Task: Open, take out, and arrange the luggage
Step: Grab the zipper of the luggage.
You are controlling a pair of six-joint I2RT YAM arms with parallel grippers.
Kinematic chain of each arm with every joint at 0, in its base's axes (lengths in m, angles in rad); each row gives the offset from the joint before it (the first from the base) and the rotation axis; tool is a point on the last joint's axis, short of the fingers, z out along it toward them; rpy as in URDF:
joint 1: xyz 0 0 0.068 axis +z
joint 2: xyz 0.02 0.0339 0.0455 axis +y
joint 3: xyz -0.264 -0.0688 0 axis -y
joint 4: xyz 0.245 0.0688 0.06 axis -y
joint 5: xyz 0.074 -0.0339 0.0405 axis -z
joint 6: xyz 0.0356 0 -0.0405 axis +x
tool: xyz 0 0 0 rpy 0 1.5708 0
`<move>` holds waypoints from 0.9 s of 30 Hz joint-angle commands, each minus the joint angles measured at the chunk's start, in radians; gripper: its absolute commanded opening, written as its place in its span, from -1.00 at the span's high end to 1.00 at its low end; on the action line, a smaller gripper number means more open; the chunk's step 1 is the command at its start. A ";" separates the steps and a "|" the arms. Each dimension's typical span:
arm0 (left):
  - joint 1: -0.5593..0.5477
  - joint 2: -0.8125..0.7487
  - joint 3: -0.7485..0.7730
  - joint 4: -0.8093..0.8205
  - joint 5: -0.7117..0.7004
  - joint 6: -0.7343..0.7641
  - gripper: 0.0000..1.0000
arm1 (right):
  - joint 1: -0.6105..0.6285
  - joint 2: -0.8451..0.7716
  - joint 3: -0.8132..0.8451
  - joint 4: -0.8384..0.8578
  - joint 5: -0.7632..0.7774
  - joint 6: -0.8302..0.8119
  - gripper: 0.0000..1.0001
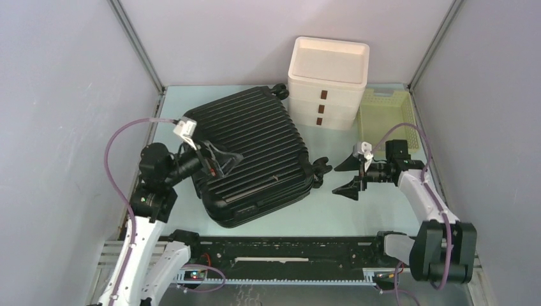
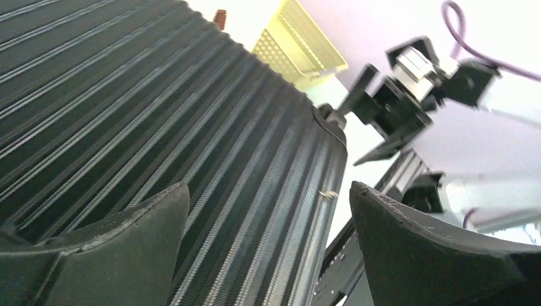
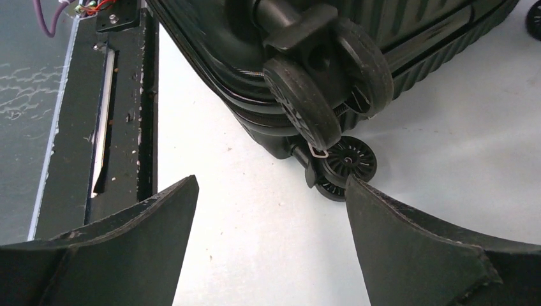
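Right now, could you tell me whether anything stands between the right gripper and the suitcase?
Nothing visible does. Only a strip of table lies between the open right gripper and the wheels of the suitcase. The drawer box and basket sit farther back, off that line.

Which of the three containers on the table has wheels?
The ribbed black hard-shell suitcase, lying flat and closed: black wheels show at its corners. The white three-drawer box and pale yellow slatted basket have none.
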 commanded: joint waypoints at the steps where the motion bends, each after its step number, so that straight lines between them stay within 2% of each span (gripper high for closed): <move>1: -0.093 -0.061 -0.041 0.056 -0.007 0.180 -0.99 | 0.037 0.075 0.018 0.091 -0.017 -0.033 -0.84; 4: -0.094 -0.106 -0.092 0.077 -0.037 0.262 -1.00 | 0.056 0.107 0.019 0.158 -0.008 0.012 -0.74; 7: -0.095 -0.142 -0.141 0.098 -0.069 0.298 -1.00 | 0.103 0.130 0.019 0.200 0.071 -0.001 -0.56; 14: -0.095 -0.179 -0.197 0.111 -0.124 0.330 -1.00 | 0.157 0.119 -0.003 0.312 0.160 0.034 -0.40; 21: -0.095 -0.177 -0.200 0.107 -0.130 0.328 -1.00 | 0.178 0.089 -0.035 0.362 0.247 0.016 -0.38; 24: -0.094 -0.182 -0.199 0.107 -0.130 0.327 -1.00 | 0.167 0.090 -0.036 0.365 0.211 0.041 -0.38; 27: -0.096 -0.188 -0.201 0.108 -0.129 0.327 -1.00 | 0.177 0.086 -0.035 0.417 0.151 0.166 -0.39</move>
